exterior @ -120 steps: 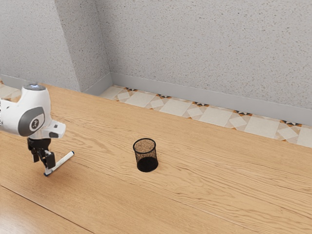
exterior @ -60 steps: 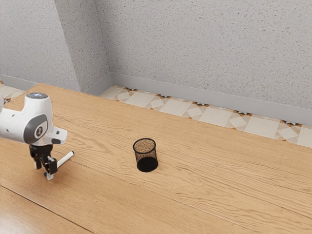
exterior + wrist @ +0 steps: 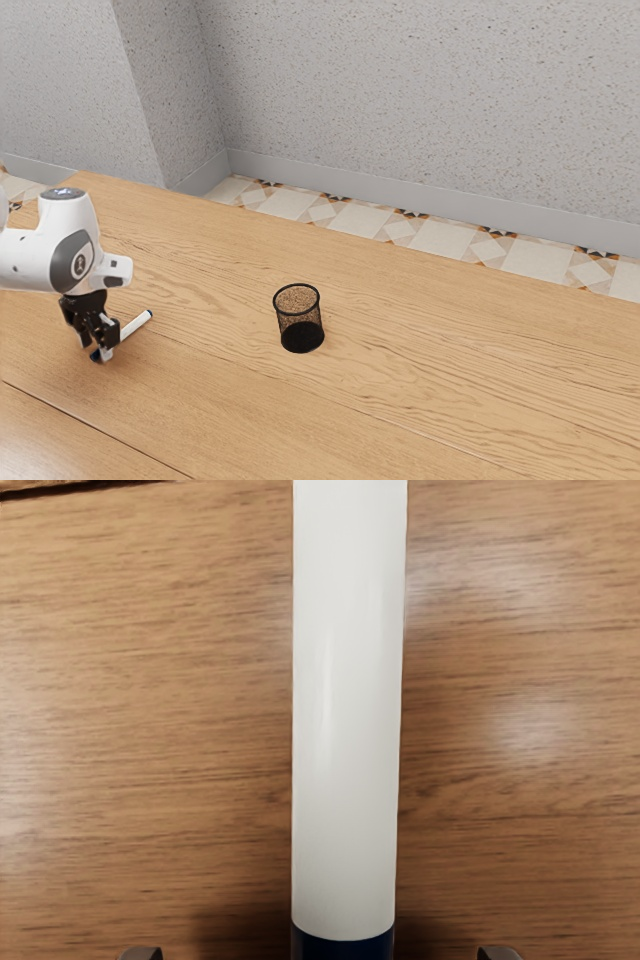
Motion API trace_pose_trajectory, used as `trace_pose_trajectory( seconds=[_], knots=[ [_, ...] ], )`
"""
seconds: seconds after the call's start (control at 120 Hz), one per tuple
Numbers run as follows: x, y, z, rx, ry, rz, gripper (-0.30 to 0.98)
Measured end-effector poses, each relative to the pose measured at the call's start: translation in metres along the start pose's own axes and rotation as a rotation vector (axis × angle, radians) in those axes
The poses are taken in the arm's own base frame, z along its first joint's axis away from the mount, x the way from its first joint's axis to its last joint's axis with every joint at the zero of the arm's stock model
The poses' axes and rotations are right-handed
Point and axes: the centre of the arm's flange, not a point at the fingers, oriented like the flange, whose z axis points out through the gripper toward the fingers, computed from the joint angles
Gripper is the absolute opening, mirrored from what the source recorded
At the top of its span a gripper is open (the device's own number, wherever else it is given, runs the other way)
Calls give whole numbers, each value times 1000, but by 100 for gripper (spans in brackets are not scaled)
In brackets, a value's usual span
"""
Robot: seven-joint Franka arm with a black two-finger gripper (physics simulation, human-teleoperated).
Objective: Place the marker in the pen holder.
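Marker [image 3: 345, 710]: white cylindrical barrel, dark-blue end section, lying flat. My gripper [image 3: 103, 350] points downward at it, fingers [image 3: 142, 954] apart, one on either side.

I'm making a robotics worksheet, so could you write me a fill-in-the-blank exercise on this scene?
1. The marker has a long body coloured ____.
2. The claw is ____, its fingers apart with the marker between them.
3. The wall of the pen holder is see-through ____, not solid.
4. The marker lies ____ the pen holder, not inside it.

Missing words: white; open; mesh; outside.
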Motion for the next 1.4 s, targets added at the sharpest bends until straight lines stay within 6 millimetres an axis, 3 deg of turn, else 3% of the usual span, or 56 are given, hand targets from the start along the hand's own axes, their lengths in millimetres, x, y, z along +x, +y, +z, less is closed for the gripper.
trace_pose_trajectory(
  seconds=[0.25,0.608,0.908,1.308,1.4],
  knots=[
    [2,2,0,-1,5,2,12],
    [2,1,3,0,2,-8,-5],
    [4,5,-4,3,14,-15,-10],
    [4,5,5,8,-6,-40,-11],
    [5,6,-9,2,18,-43,-10]
  ],
)
